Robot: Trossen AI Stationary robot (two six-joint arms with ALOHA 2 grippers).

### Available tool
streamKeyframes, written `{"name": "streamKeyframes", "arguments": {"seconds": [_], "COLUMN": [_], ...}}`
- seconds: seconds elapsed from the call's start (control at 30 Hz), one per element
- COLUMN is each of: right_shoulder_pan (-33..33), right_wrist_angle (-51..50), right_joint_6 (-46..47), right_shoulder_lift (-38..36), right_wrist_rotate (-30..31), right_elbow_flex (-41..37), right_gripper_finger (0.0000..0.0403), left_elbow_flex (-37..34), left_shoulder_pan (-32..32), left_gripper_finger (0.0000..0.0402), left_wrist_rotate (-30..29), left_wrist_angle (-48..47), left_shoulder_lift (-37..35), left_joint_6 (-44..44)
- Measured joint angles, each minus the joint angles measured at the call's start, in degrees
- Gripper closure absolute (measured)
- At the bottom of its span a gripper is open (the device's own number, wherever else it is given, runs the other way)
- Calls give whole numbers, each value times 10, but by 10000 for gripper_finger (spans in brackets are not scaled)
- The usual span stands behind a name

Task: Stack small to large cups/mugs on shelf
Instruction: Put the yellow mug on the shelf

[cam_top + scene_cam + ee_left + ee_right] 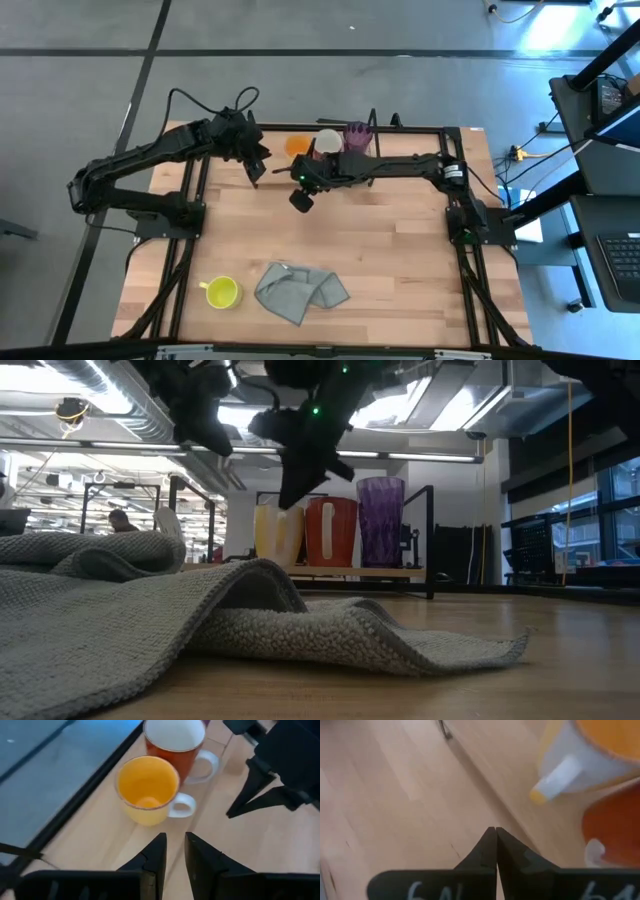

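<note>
Closest to us is the grey cloth (200, 610), with the yellow-green mug (222, 292) beside it on the worktop (380, 240) (well apart from the rest). On the shelf (350, 571) we've got yellow mug, orange mug and purple tumbler (381, 520) in a row. Left gripper (172, 852) hovers nearby, fingers narrowly apart; right gripper (496, 847) has its fingers pressed together, holding nothing.

wooden table (400, 250), yellow-green mug (222, 292), grey cloth (300, 291) (seemingly crumpled)
</note>
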Motion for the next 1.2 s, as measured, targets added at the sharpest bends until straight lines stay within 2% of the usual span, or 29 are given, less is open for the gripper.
{"name": "streamKeyframes", "arguments": {"seconds": [0.3, 0.43, 0.73, 1.2], "right_shoulder_pan": [-6, -10, -24, -34], "right_wrist_angle": [7, 7, 10, 11], "right_joint_6": [0, -1, 1, 13], "right_shoulder_lift": [25, 25, 25, 25], "right_wrist_rotate": [-7, 39, 52, 64], "right_elbow_flex": [0, 0, 4, 4], "right_gripper_finger": [399, 399, 399, 399], "left_elbow_flex": [0, 0, 0, -52], "left_shoulder_pan": [-3, -3, -3, -3], "left_gripper_finger": [340, 340, 340, 340], "left_wrist_rotate": [-16, -16, -16, -16], "left_wrist_angle": [6, 21, 36, 48], "left_shoulder_lift": [0, 0, 0, 0], "left_joint_6": [35, 39, 53, 53]}}
